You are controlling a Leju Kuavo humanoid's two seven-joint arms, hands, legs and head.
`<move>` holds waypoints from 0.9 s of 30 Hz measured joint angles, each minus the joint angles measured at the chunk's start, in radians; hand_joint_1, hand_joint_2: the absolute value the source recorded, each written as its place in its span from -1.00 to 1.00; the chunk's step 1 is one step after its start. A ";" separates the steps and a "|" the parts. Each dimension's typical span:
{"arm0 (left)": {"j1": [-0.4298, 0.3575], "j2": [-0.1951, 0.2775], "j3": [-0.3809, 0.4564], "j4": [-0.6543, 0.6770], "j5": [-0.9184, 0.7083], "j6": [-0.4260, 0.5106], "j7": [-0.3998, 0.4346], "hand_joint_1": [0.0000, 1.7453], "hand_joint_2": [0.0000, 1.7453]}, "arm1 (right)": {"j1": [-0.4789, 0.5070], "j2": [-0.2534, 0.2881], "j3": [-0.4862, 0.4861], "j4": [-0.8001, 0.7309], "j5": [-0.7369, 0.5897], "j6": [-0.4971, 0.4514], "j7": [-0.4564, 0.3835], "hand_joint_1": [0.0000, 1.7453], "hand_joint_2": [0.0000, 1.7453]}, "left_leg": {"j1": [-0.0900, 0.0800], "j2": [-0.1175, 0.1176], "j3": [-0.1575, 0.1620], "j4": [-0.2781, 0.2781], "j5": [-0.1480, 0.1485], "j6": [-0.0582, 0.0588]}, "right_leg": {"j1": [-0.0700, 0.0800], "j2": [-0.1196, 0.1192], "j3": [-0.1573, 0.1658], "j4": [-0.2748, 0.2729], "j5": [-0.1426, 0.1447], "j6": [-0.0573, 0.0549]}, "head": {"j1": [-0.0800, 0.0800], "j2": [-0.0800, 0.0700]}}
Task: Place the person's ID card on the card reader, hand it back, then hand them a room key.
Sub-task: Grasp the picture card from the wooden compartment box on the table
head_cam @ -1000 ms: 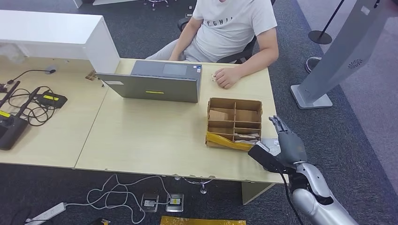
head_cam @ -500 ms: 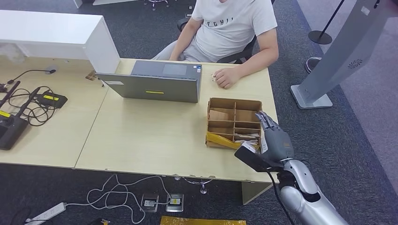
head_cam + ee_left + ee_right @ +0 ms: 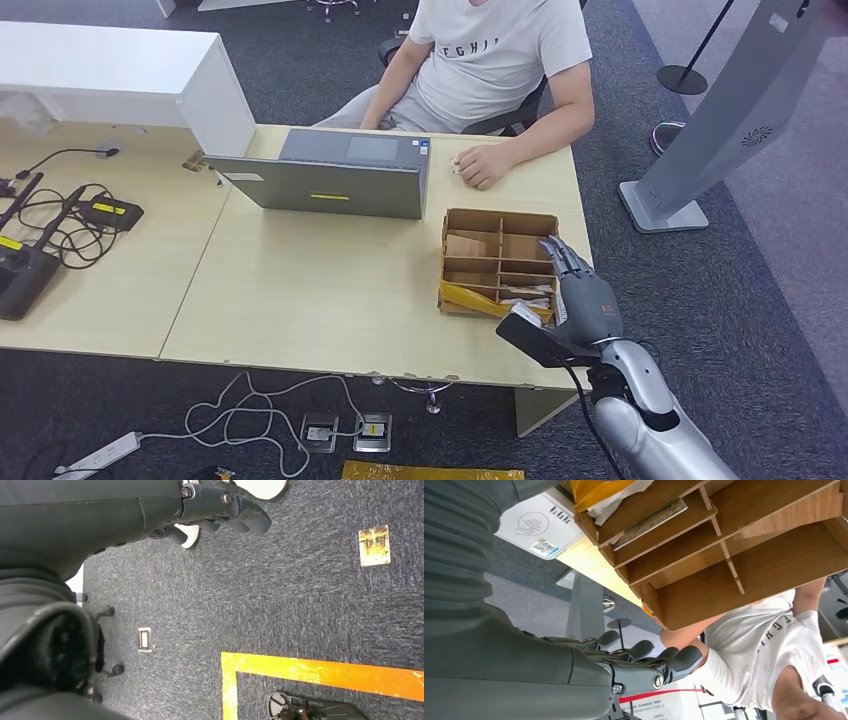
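My right hand (image 3: 585, 295) hovers over the right edge of a cardboard divider box (image 3: 500, 222) near the table's right end, fingers stretched out and holding nothing. In the right wrist view the hand (image 3: 639, 665) is close to the box (image 3: 734, 565). A flat card (image 3: 651, 517) lies in one of the box's narrow slots. The white card reader (image 3: 536, 525) with a contactless symbol lies beside the box. My left hand (image 3: 220, 510) hangs over dark carpet with nothing in it. A person in a white T-shirt (image 3: 490, 60) sits across the table, one fist (image 3: 483, 165) resting on it.
A grey laptop (image 3: 330, 185) stands open toward the person. A yellow bag (image 3: 480, 300) lies along the box's near side. Black cables and devices (image 3: 60, 220) cover the left table. A grey kiosk stand (image 3: 700, 130) rises on the right, past the table's edge.
My right hand has moved left and forward, from beside the table's right edge to over the box's right side, and now covers the card reader in the head view.
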 joint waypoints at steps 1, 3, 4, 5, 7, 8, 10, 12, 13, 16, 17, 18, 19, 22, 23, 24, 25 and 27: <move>0.000 0.000 0.000 0.000 0.000 0.000 0.000 -1.00 -1.00 | 0.000 0.001 0.000 0.000 0.000 0.000 0.000 -1.00 1.00 | 0.000 0.000 0.000 0.000 0.000 0.000 | 0.000 0.000 0.000 0.000 0.000 0.000 | 0.000 0.000; 0.000 -0.001 0.000 0.000 0.000 0.000 0.000 -1.00 -1.00 | 0.000 0.002 0.000 0.000 0.000 0.000 0.000 -1.00 1.00 | 0.000 0.000 0.000 0.000 0.000 0.000 | 0.000 0.000 0.000 0.000 0.000 0.000 | 0.000 0.000; 0.000 -0.001 0.000 0.000 0.000 0.000 0.000 -1.00 -1.00 | 0.000 0.002 0.000 0.000 0.001 0.000 -0.001 -1.00 1.00 | 0.000 0.000 0.000 0.000 0.000 0.000 | 0.000 0.000 0.000 0.000 0.000 0.000 | 0.000 0.000; 0.000 -0.001 0.000 0.000 0.000 0.000 0.000 -1.00 -1.00 | -0.001 0.002 0.000 0.000 0.008 0.004 -0.004 -1.00 1.00 | 0.000 0.000 0.000 0.000 0.000 0.000 | 0.000 0.000 0.000 0.000 0.000 0.000 | 0.000 0.000; 0.000 -0.001 0.000 0.000 -0.002 0.001 0.000 -1.00 -1.00 | -0.004 0.003 0.003 0.002 0.039 0.016 -0.019 -1.00 1.00 | 0.000 0.000 0.000 0.000 0.000 0.000 | 0.000 0.000 0.000 0.000 0.000 0.000 | 0.000 0.000; 0.000 -0.001 0.000 0.000 -0.003 0.002 0.000 -1.00 -1.00 | -0.009 0.004 0.006 0.007 0.063 0.020 -0.032 -1.00 1.00 | 0.000 0.000 0.000 0.000 0.000 0.000 | 0.000 0.000 0.000 0.000 0.000 0.000 | 0.000 0.000; 0.000 -0.001 0.000 0.000 -0.004 0.002 0.000 -1.00 -1.00 | -0.025 0.012 0.014 0.027 0.102 0.015 -0.061 -1.00 1.00 | 0.000 0.000 0.000 0.000 0.000 0.000 | 0.000 0.000 0.000 0.000 0.000 0.000 | 0.000 0.000; -0.001 -0.001 0.000 0.000 -0.004 0.002 0.000 -1.00 -1.00 | -0.041 0.028 0.020 0.061 0.123 -0.002 -0.084 -1.00 1.00 | 0.000 0.000 0.000 0.000 0.000 0.000 | 0.000 0.001 0.000 0.000 0.000 0.000 | 0.000 0.000; -0.002 -0.002 0.000 0.000 -0.004 0.003 0.000 -1.00 -1.00 | -0.047 0.036 0.023 0.076 0.129 -0.009 -0.091 -1.00 1.00 | 0.000 0.000 0.000 0.000 0.000 0.000 | 0.000 0.000 0.000 0.000 0.000 0.000 | 0.000 0.000; -0.002 -0.002 0.000 0.000 -0.004 0.003 0.001 -1.00 -1.00 | -0.058 0.053 0.032 0.113 0.134 -0.016 -0.100 -1.00 1.00 | 0.000 0.000 0.000 0.000 0.000 0.000 | 0.000 0.000 0.000 0.000 0.000 0.000 | 0.000 0.000; -0.002 -0.002 0.000 0.000 -0.004 0.003 0.001 -1.00 -1.00 | -0.061 0.056 0.035 0.122 0.134 -0.016 -0.101 -1.00 1.00 | 0.000 0.000 0.000 0.000 0.000 0.000 | 0.000 0.000 0.000 0.000 0.000 0.000 | 0.000 0.000; -0.002 -0.002 0.000 0.000 -0.004 0.003 0.001 -1.00 -1.00 | -0.063 0.060 0.037 0.129 0.133 -0.015 -0.100 -1.00 1.00 | 0.000 0.000 0.000 0.000 0.000 0.000 | 0.000 0.000 0.000 0.000 0.000 0.000 | 0.000 0.000; -0.002 -0.002 0.000 0.000 -0.005 0.003 0.001 -1.00 -1.00 | -0.064 0.062 0.039 0.133 0.133 -0.013 -0.099 -1.00 1.00 | 0.000 0.000 0.000 0.000 0.000 0.000 | 0.000 0.000 0.000 0.000 0.000 0.000 | 0.000 0.000; -0.002 -0.001 0.000 0.000 -0.008 0.001 0.001 -1.00 -1.00 | -0.067 0.066 0.047 0.141 0.129 0.001 -0.090 -1.00 1.00 | 0.000 0.000 0.000 0.000 0.000 0.000 | 0.000 0.000 0.000 0.000 0.000 0.000 | 0.000 0.000; -0.002 -0.001 0.000 0.000 -0.009 0.001 0.001 -1.00 -1.00 | -0.067 0.066 0.049 0.142 0.128 0.007 -0.087 -1.00 1.00 | 0.000 0.000 0.000 0.000 0.000 0.000 | 0.000 0.000 0.000 0.000 0.000 0.000 | 0.000 0.000; -0.002 -0.001 0.000 0.000 -0.009 0.001 0.001 -1.00 -1.00 | -0.067 0.066 0.051 0.142 0.126 0.012 -0.083 -1.00 1.00 | 0.000 0.000 0.000 0.000 0.000 0.000 | 0.000 0.000 0.000 0.000 0.000 0.000 | 0.000 0.000; -0.002 -0.001 0.000 0.000 -0.010 0.000 0.001 -1.00 -1.00 | -0.067 0.066 0.052 0.142 0.126 0.016 -0.080 -1.00 1.00 | 0.000 0.000 0.000 0.000 0.000 0.000 | 0.000 0.000 0.000 0.000 0.000 0.000 | 0.000 0.000; -0.002 -0.001 0.000 0.000 -0.010 0.000 0.001 -1.00 -1.00 | -0.067 0.066 0.056 0.142 0.126 0.022 -0.074 -1.00 1.00 | 0.000 0.000 0.000 0.000 0.000 0.000 | 0.000 0.001 0.000 0.000 0.000 0.000 | 0.000 0.000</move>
